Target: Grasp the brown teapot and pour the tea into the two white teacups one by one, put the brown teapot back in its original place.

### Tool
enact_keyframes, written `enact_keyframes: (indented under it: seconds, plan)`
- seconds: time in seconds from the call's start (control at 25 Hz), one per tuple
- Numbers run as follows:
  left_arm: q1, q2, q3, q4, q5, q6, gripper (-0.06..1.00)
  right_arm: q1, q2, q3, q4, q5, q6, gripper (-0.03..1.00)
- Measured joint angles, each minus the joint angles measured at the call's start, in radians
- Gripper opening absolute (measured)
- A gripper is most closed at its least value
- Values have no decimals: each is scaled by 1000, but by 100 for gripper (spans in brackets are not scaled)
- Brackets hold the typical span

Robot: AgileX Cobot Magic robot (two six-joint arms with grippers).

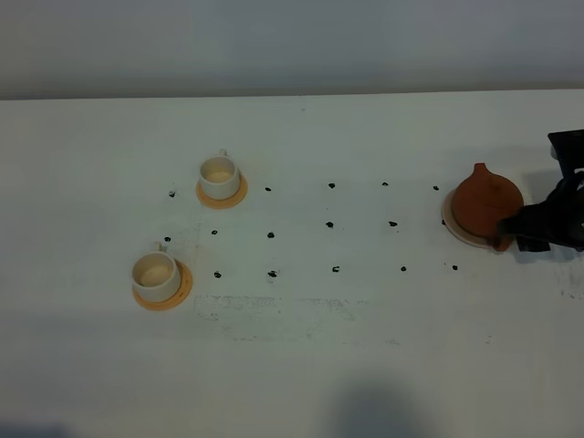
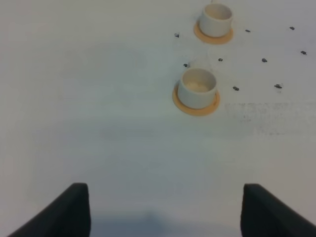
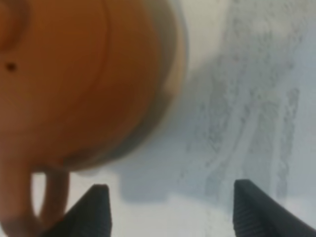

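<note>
The brown teapot sits on its pale beige coaster, the original place, at the right of the table. My right gripper stands open just to the right of the teapot's handle. In the right wrist view the teapot fills the left part of the frame, and its loop handle lies beside one finger, outside the gap. Only bare table shows between the right gripper's fingers. The two white teacups stand on orange saucers at the left. The left gripper hangs open and empty, short of the nearer teacup.
Small black dots mark a grid on the white table between the cups and the teapot. A faint scuffed patch lies in front of the grid. The table's far edge meets a grey wall.
</note>
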Motion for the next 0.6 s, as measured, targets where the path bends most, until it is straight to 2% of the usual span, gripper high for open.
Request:
enact_keyframes:
  seconds: [0.28,0.48,0.6]
  plan:
    - [0,0,0,0,0,0,61,-5,-148,-22,23,77,11,55]
    - [0,0,0,0,0,0,61,-5,-156,-150,64,252,41,55]
    - [0,0,0,0,0,0,61,-5,-126,-211,87,316,45,53]
